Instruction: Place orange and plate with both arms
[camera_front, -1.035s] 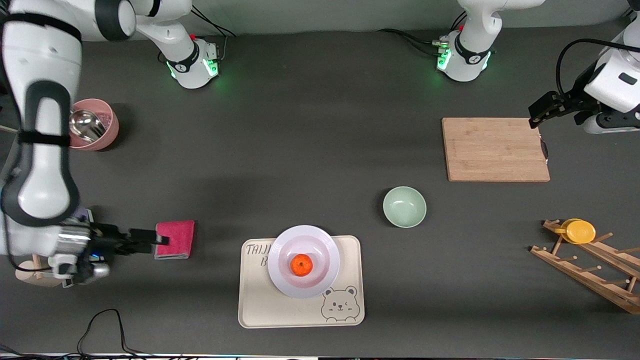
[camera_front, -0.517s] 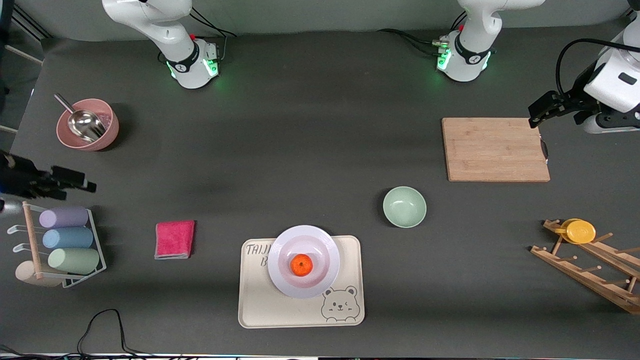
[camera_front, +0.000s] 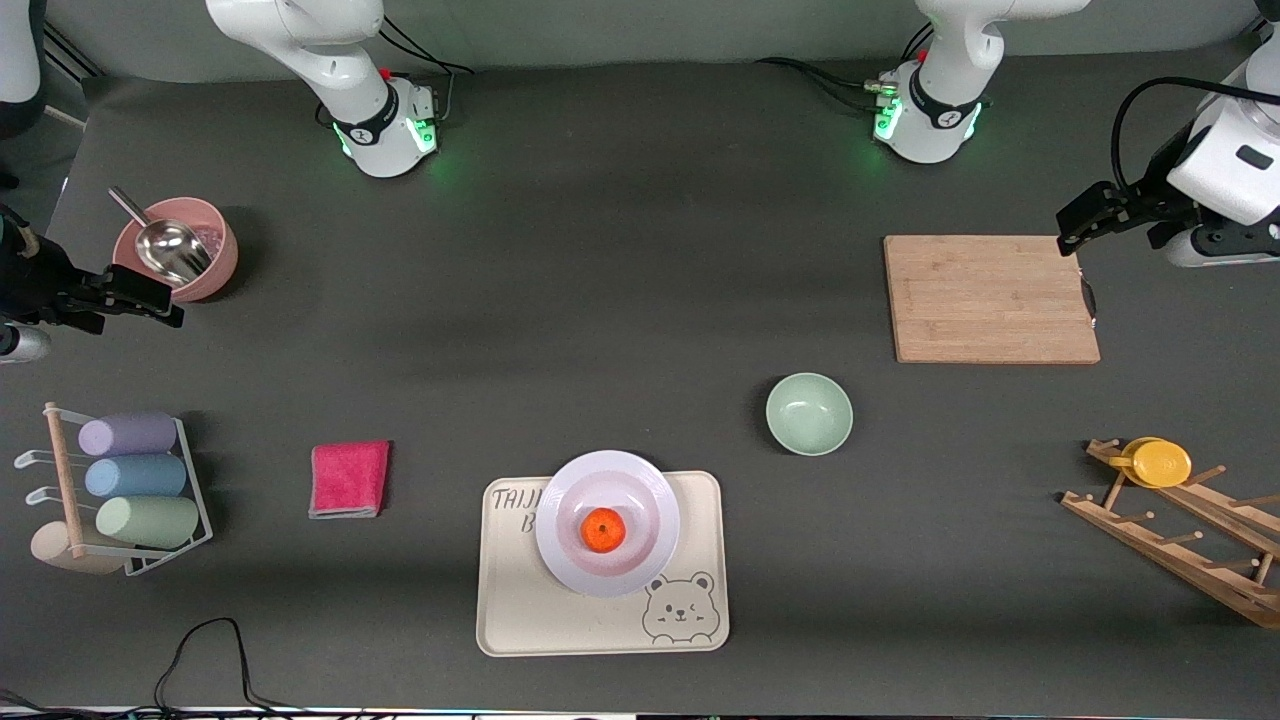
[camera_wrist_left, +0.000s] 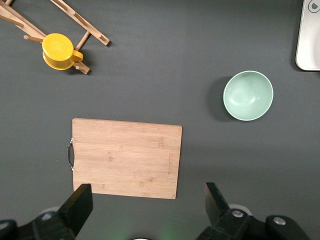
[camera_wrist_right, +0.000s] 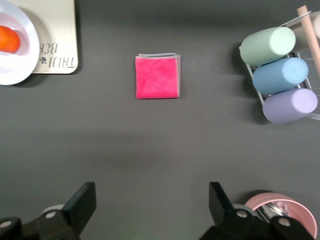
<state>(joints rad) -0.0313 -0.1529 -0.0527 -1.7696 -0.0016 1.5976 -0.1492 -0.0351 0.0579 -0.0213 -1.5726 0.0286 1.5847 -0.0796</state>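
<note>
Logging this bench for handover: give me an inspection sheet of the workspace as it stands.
Surface: dark table, no spills seen.
Job's things: orange in the plate, plate on the cream bear tray.
Clutter: mint bowl, cutting board, pink cloth, pink bowl with scoop, cup rack, wooden rack with yellow cup.
Grippers: left gripper open, empty, by the board; right gripper open, empty, by the pink bowl.
Cables: black cable at the table's near edge.
Surroundings: two white robot arms with green lights at the table's far side.
</note>
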